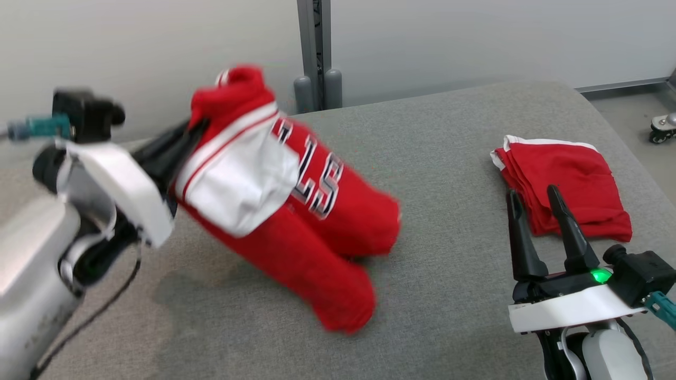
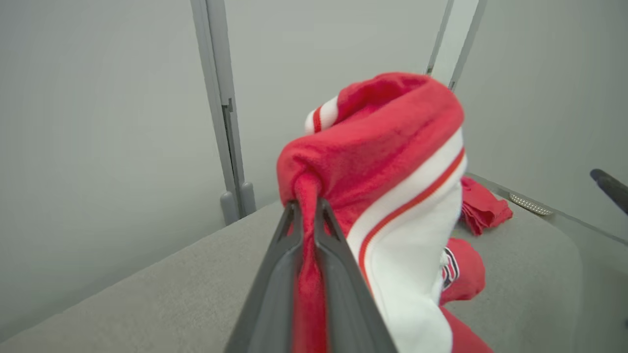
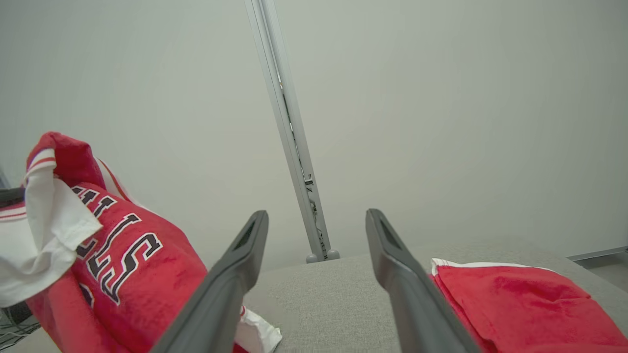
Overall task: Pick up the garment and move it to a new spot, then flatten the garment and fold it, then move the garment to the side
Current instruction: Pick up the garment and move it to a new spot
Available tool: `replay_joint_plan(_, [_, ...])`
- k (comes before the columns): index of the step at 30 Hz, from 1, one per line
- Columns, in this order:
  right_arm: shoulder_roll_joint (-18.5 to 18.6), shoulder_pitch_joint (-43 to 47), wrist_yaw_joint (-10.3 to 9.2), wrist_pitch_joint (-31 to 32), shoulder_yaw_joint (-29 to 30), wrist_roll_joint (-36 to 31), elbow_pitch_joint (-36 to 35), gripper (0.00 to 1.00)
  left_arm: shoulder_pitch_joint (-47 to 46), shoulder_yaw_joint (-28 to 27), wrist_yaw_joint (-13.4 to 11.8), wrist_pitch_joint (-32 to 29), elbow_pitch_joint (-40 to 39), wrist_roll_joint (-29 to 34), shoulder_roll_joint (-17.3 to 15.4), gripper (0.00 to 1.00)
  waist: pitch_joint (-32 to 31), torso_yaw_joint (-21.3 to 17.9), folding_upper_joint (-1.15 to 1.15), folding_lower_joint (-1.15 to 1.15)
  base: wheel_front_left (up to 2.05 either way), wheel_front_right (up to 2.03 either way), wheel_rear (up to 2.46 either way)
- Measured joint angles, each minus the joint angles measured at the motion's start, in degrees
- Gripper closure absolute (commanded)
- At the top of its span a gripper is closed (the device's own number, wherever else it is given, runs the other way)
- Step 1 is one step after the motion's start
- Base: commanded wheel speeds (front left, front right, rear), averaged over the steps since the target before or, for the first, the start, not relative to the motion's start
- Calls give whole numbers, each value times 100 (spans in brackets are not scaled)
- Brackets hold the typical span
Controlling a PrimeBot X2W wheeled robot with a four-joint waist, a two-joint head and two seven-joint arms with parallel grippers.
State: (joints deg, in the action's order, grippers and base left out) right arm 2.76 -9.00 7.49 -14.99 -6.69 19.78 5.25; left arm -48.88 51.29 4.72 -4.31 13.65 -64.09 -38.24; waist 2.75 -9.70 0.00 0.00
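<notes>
A: Where was the red jersey (image 1: 343, 221)?
B: Over the grey tabletop (image 1: 449, 132), hanging bunched, white-trimmed with black-and-white lettering, its lower end swinging in the air.
A: And the claws?
B: The left claw (image 2: 306, 208) pinched its red fabric; the right claw (image 1: 532, 191) stood spread near a folded red cloth (image 1: 575, 179).

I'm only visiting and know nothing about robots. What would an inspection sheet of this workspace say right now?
Surface: grey fabric-covered top.
Job's things: red garment with white trim and black-and-white lettering, lifted at one end, its lower end clear of the surface.
Clutter: folded red garment lying flat at the robot's right.
Grippers: left gripper shut on the red garment; right gripper open, holding nothing, just short of the folded red garment.
Cables: black cable hanging by the left arm; teal plug at the left wrist camera.
Surroundings: pale wall, grey post, small wheel on the floor at far right.
</notes>
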Motion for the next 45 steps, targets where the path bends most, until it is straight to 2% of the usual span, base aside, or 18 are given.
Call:
replay_joint_plan(4, [-2,5,0,0,-54,1,31,0,1007,110,-29,516,698,-153,-52,100,69,48,0,0,0,0,0])
replay_joint_plan(12, [-2,-15,0,0,-59,-76,110,0,1746,-51,-44,1474,2226,-386,310,100,82,144,0,0,0,0,0])
replay_joint_plan(13, [-1,-14,0,0,-63,-77,118,0,1783,-49,-19,1522,2364,-406,379,84,78,161,0,0,0,0,0])
replay_joint_plan(14, [0,-13,0,0,-64,-78,127,0,1808,-34,5,1555,2505,-406,452,55,75,179,0,0,0,0,0])
replay_joint_plan(15, [0,-10,0,0,-69,-87,141,0,1820,-12,32,1586,2627,-402,522,0,72,200,0,0,0,0,0])
replay_joint_plan(21, [-2,-5,0,0,-80,-171,203,0,1799,-12,158,1820,2995,-267,777,0,65,359,0,0,0,0,0])
replay_joint_plan(26, [-1,18,0,0,-75,-230,237,0,1747,-197,186,1917,2872,42,746,0,29,498,0,0,0,0,0])
replay_joint_plan(28, [-1,19,0,0,-80,-252,236,0,1716,-511,160,1923,2588,261,662,0,21,550,0,0,0,0,0])
replay_joint_plan(31, [-1,32,0,0,-93,-257,232,0,1812,-1171,-47,1930,1954,756,568,0,9,622,0,1,0,0,0])
replay_joint_plan(32, [-1,32,0,0,-93,-257,232,0,1812,-1171,-47,1930,1954,756,568,0,9,622,0,1,0,0,0])
replay_joint_plan(38, [-1,151,0,0,-151,-238,230,0,2844,-2502,-560,1930,678,1746,633,0,-20,708,0,0,0,0,0])
replay_joint_plan(45, [-1,340,0,0,-137,-207,223,0,4182,-3541,-762,1930,-483,2846,1198,0,-83,776,0,0,0,0,0])
